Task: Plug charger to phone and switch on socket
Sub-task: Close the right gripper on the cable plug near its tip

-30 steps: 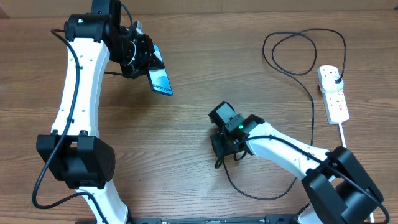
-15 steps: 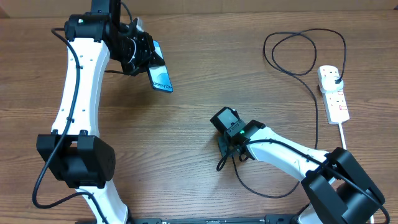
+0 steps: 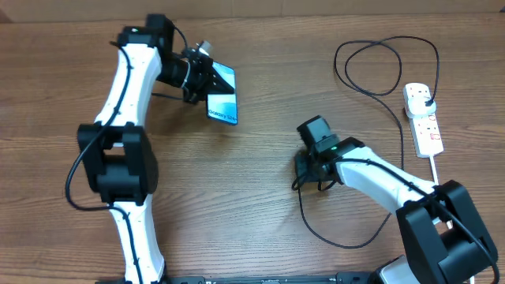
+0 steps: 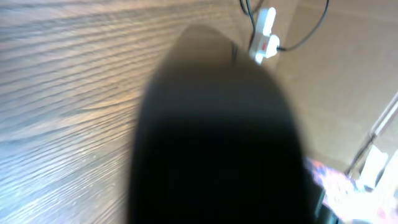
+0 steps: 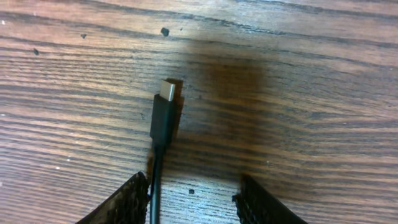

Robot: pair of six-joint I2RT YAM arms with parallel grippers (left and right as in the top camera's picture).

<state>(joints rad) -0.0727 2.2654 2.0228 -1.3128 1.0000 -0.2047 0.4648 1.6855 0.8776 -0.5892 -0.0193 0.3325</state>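
Note:
My left gripper (image 3: 199, 76) is shut on the phone (image 3: 223, 96) and holds it tilted above the table at the back left, with the blue-teal screen facing up. In the left wrist view a dark blur fills the middle of the frame and hides the jaws. My right gripper (image 3: 308, 170) is low over the middle of the table. In the right wrist view it (image 5: 193, 182) is open, and the charger's black connector (image 5: 163, 117) lies on the wood just ahead, its cable running along the inside of the left finger (image 5: 127, 199). The socket (image 3: 424, 118) lies at the right edge with the charger's plug (image 3: 427, 99) in it.
The charger's black cable (image 3: 347, 246) loops from my right gripper towards the front, then runs up the right side into a wide loop (image 3: 379, 67) at the back. The socket's white cord (image 3: 433, 170) runs towards the front right. The socket also shows far off in the left wrist view (image 4: 264, 32).
My left arm has swung to the right, carrying the phone. My right gripper has moved right and slightly back, and the cable end has shifted with it.

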